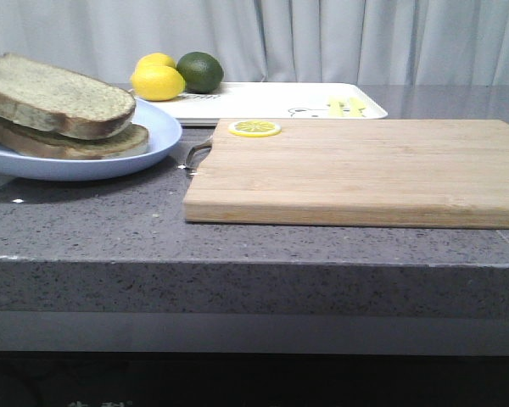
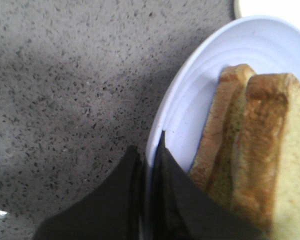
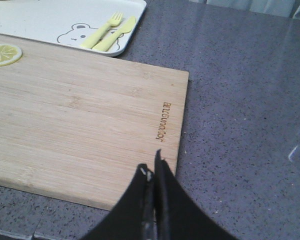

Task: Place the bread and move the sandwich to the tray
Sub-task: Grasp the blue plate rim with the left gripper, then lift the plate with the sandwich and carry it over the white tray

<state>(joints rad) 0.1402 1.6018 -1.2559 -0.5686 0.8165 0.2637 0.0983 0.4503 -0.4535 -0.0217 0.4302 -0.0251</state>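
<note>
The sandwich [image 1: 64, 114] lies on the round light-blue plate [image 1: 157, 140] at the left of the grey table. The thick greenish-beige bread [image 1: 55, 95] is its top slice, over a thinner, darker slice; no egg shows. In the left wrist view my left gripper [image 2: 149, 145] is shut on the plate's rim [image 2: 190, 95], right beside the sandwich [image 2: 230, 145] and the bread [image 2: 285, 150]. The white tray [image 1: 271, 103] stands at the back. My right gripper [image 3: 151, 167] is shut and empty over the near corner of the cutting board [image 3: 90, 115]. Neither gripper shows in the front view.
A light wooden cutting board [image 1: 365, 170] lies in front of the tray, a lemon slice [image 1: 254, 128] on its far left corner. Two lemons [image 1: 157, 80] and a lime [image 1: 200, 70] sit at the tray's left end. The tray's bear print [image 3: 72, 35] shows in the right wrist view.
</note>
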